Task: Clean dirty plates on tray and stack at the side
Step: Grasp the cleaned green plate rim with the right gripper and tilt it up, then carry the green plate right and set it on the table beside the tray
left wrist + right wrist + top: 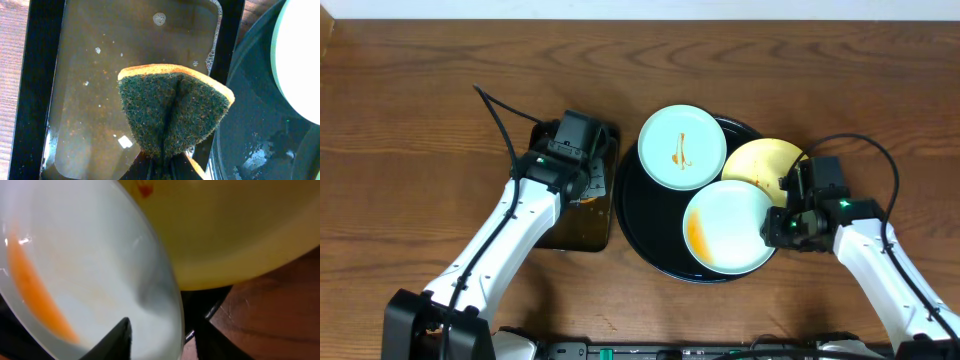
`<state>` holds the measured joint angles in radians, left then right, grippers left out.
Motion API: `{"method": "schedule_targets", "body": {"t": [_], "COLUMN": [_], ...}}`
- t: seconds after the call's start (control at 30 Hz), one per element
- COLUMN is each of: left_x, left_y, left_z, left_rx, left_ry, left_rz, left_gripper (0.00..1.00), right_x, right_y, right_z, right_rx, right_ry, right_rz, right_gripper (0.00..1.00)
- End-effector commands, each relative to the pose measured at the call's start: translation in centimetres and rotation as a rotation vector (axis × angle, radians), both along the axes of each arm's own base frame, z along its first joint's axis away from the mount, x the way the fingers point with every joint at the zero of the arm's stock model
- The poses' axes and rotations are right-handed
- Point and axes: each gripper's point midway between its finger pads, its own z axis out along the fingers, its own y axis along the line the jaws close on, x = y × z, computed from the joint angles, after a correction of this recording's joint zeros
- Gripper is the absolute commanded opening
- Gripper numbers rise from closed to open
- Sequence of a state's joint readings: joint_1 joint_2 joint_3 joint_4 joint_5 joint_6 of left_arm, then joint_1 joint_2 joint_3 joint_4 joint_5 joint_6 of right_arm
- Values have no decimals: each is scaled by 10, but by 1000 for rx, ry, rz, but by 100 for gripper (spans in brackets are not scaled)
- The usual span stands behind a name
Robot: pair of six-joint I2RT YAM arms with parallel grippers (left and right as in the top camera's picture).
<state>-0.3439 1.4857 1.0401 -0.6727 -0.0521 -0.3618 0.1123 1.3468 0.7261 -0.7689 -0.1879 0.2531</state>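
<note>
The left end effector (162, 169) pinches a folded green scouring sponge (172, 112) over a dark rectangular tray (40, 100) holding what looks like murky, bubbly water, with the wet round black tray (250, 110) and a pale plate (300, 55) just beside it.

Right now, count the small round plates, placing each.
3: squiggle-marked mint-blue plate at the glossy black round tray's far edge; pale yellow plate over its right rim; orange-smeared mint-blue plate nearest.
</note>
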Motion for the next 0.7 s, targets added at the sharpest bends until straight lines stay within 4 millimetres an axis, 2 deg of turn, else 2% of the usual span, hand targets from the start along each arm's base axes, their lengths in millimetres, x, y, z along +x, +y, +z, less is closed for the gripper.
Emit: {"method": "schedule_targets", "body": {"t": [0.0, 0.1, 0.33, 0.4, 0.53, 0.67], "left_x": [-1, -1, -1, -1, -1, -1], "left_y": [3, 3, 3, 3, 3, 3], "left_z": [-5, -5, -5, -5, -5, -5], "left_rx": [17, 17, 17, 17, 17, 17], "left_ry": [12, 12, 12, 12, 12, 12], "left_rz": [4, 4, 5, 5, 4, 5], "left_gripper": [8, 8, 8, 8, 8, 8], "right_x": [-4, 1, 19, 32, 47, 62], "right_y": [0, 6, 19, 28, 30, 15], "right_z": [-8, -6, 3, 18, 44, 71], "right_rx": [12, 49, 119, 163, 156, 34], "right_ry": [36, 21, -69, -162, -303, -458], "right_rz": [-26, -32, 19, 76, 135, 131], "right_gripper": [22, 2, 1, 1, 1, 1]}}
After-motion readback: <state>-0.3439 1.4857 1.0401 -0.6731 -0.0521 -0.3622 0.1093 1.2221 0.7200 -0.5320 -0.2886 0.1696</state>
